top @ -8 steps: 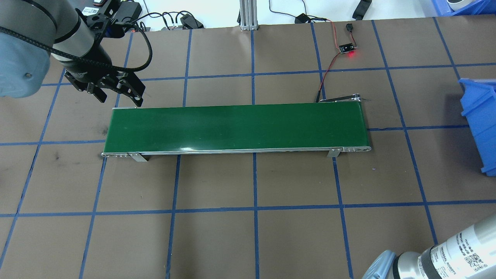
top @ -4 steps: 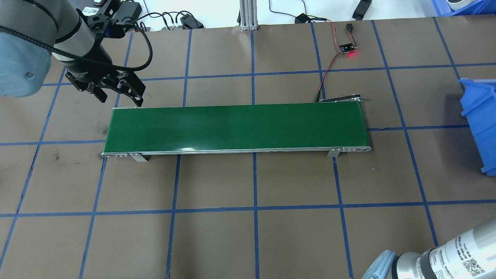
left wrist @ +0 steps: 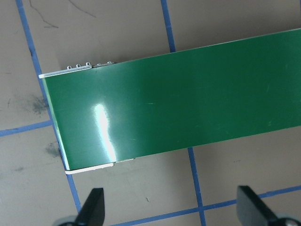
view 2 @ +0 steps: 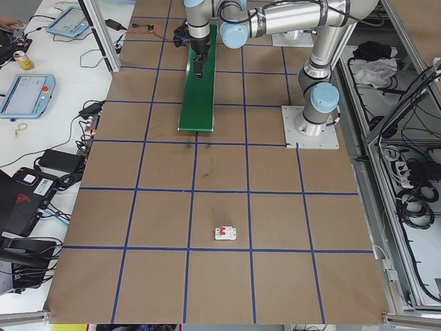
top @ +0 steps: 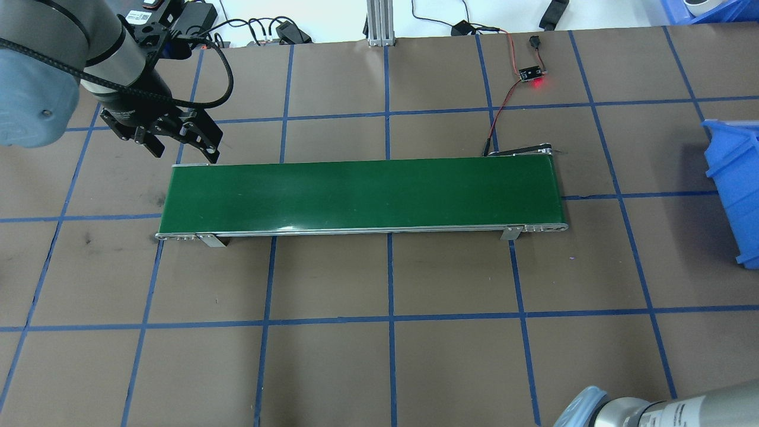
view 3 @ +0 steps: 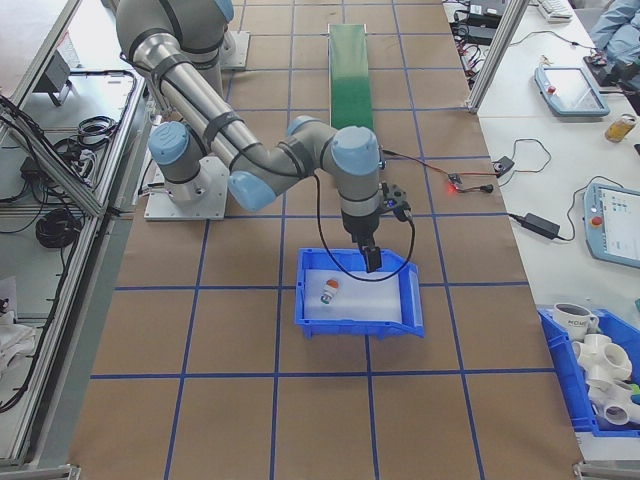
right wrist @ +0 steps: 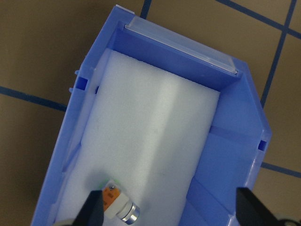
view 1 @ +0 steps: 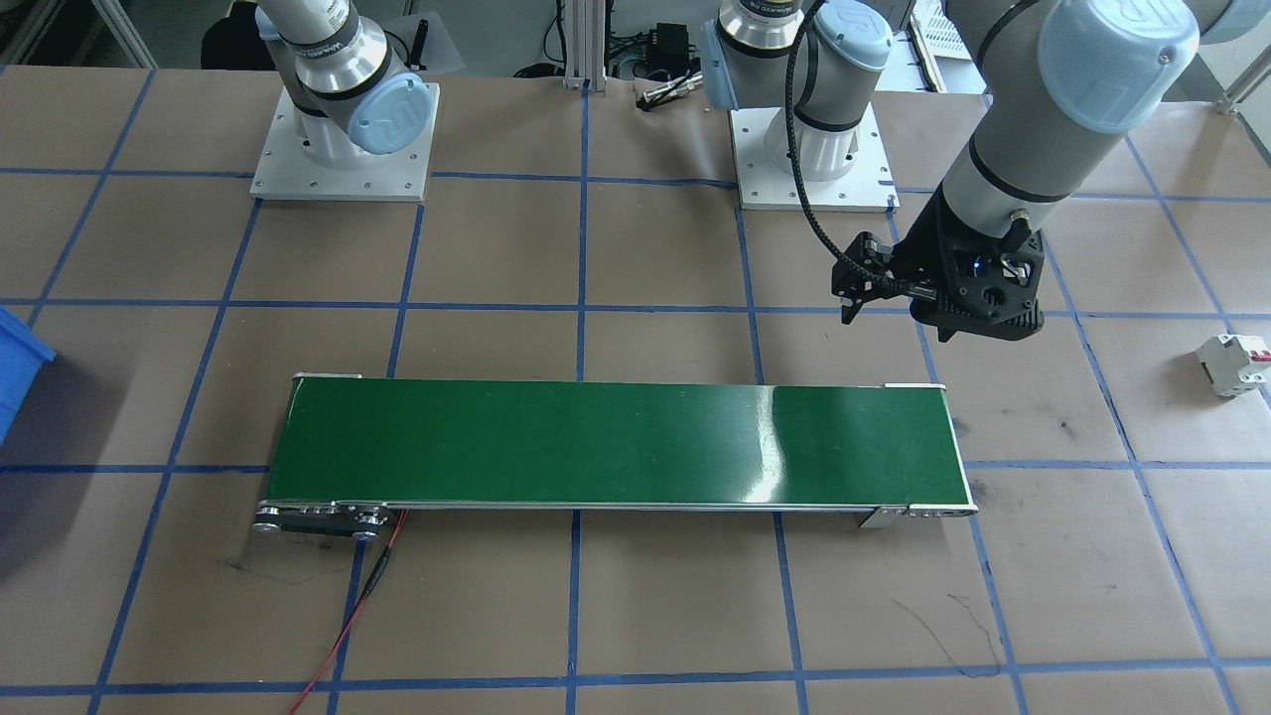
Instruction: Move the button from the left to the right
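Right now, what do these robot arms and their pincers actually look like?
Both arms are silver-grey tubes with pale blue joint caps. The left gripper is black with two fingers, and a braided black cable runs along its arm. The right gripper is black too.

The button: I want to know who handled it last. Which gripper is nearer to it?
Right. The right gripper hangs over the blue bin where the button lies on white foam. The left gripper is far off, beside the green conveyor.
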`<action>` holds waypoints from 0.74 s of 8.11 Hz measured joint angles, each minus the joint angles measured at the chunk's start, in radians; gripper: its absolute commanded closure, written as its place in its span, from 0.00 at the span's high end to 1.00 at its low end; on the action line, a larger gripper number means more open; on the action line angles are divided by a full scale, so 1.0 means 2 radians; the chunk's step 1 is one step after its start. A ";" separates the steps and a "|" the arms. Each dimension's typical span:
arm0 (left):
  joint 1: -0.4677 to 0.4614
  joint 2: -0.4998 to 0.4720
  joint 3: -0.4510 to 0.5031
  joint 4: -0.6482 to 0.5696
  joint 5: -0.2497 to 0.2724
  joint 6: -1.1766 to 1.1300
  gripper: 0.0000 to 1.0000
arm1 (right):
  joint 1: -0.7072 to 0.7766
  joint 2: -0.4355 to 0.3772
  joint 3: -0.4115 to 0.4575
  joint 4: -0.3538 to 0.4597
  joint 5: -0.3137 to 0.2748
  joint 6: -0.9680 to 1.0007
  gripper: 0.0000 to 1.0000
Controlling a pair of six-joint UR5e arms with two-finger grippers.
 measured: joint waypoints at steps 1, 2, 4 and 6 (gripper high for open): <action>0.000 0.000 0.000 0.000 0.000 -0.001 1.00 | 0.017 -0.041 -0.004 0.043 0.000 0.038 1.00; 0.000 -0.002 0.002 0.001 -0.001 -0.003 1.00 | 0.042 -0.077 -0.008 0.087 0.000 0.091 1.00; 0.000 -0.003 0.004 0.000 -0.001 -0.006 1.00 | 0.128 -0.120 -0.016 0.145 -0.001 0.222 1.00; 0.000 -0.004 0.005 -0.001 0.000 -0.006 1.00 | 0.246 -0.129 -0.025 0.173 -0.008 0.391 1.00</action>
